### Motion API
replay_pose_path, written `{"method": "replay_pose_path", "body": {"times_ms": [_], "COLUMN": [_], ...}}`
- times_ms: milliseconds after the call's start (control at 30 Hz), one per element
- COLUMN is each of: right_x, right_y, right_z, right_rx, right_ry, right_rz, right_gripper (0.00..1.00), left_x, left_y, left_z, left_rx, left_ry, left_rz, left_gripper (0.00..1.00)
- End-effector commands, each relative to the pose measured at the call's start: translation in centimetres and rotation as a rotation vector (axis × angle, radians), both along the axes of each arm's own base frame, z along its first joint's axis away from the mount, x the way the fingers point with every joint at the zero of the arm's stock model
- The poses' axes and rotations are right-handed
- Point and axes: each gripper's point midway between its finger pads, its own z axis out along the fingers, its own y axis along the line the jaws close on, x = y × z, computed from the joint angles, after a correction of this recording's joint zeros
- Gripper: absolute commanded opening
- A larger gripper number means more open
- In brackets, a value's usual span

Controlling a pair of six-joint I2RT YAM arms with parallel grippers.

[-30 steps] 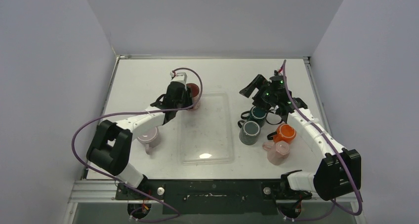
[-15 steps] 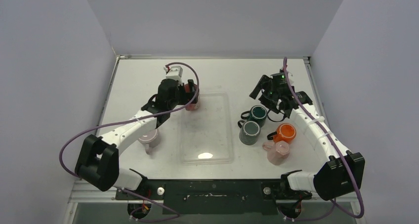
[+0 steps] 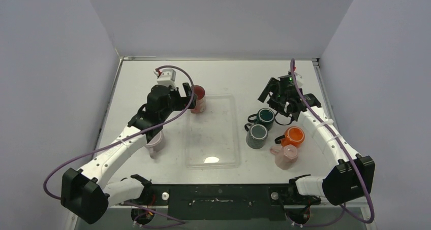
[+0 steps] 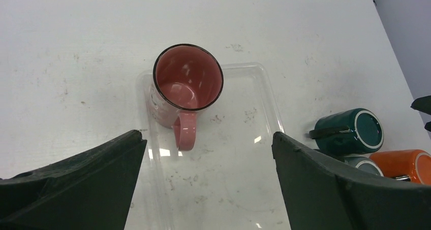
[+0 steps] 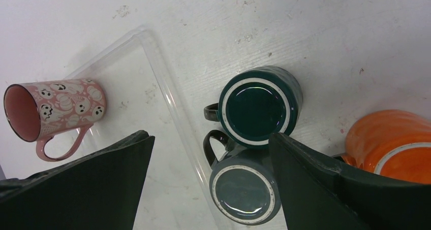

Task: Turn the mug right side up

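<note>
A pink mug (image 4: 187,85) printed with ghosts and pumpkins stands mouth up on the far left corner of the clear tray (image 4: 228,189), handle toward my left arm. It also shows in the top view as the pink mug (image 3: 198,99) and in the right wrist view as the pink mug (image 5: 66,110). My left gripper (image 4: 207,135) is open and apart from it, hanging just left of it (image 3: 184,99) with nothing between the fingers. My right gripper (image 5: 211,136) is open above a dark green mug (image 5: 259,105) and a grey mug (image 5: 244,189), both base up.
To the right of the tray (image 3: 213,143) stand the dark green mug (image 3: 266,117), the grey mug (image 3: 256,134), an orange mug (image 3: 293,136) and a pale pink mug (image 3: 286,155). Another pale pink mug (image 3: 154,141) sits under my left arm. Walls enclose the table.
My left gripper opened, let go of the pink mug and rose. The mug stays upright on the tray corner. The right arm shifted slightly and is still moving.
</note>
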Motion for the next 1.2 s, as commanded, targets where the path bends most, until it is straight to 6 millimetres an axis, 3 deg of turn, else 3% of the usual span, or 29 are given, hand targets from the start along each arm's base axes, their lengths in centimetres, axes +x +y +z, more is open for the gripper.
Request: {"method": "replay_pose_path", "body": {"times_ms": [0, 267, 533, 867, 1167], "right_x": [-0.2, -1.8, -2.0, -2.0, -0.5], "right_y": [-1.0, -2.5, -1.7, -0.4, 0.4], "right_z": [-0.8, -4.0, -7.1, -8.9, -9.4], "right_rx": [-0.054, -0.146, -0.172, -0.139, -0.131], "right_ry": [0.027, 0.154, 0.253, 0.271, 0.224], "right_rz": [-0.029, -0.067, -0.054, -0.045, -0.011], "right_gripper": [0.86, 0.87, 0.90, 0.91, 0.90], "left_x": [-0.7, -0.9, -0.6, 0.0, 0.4], "left_y": [1.0, 1.7, 2.0, 1.6, 1.2], "left_z": [0.7, 1.0, 1.0, 0.6, 1.0], "left_rx": [0.001, 0.011, 0.030, 0.042, 0.040], "left_ry": [-0.004, -0.006, -0.016, 0.006, -0.001], "left_rz": [0.033, 0.051, 0.054, 0.042, 0.029], "left_gripper": [0.96, 0.96, 0.96, 0.96, 0.96]}}
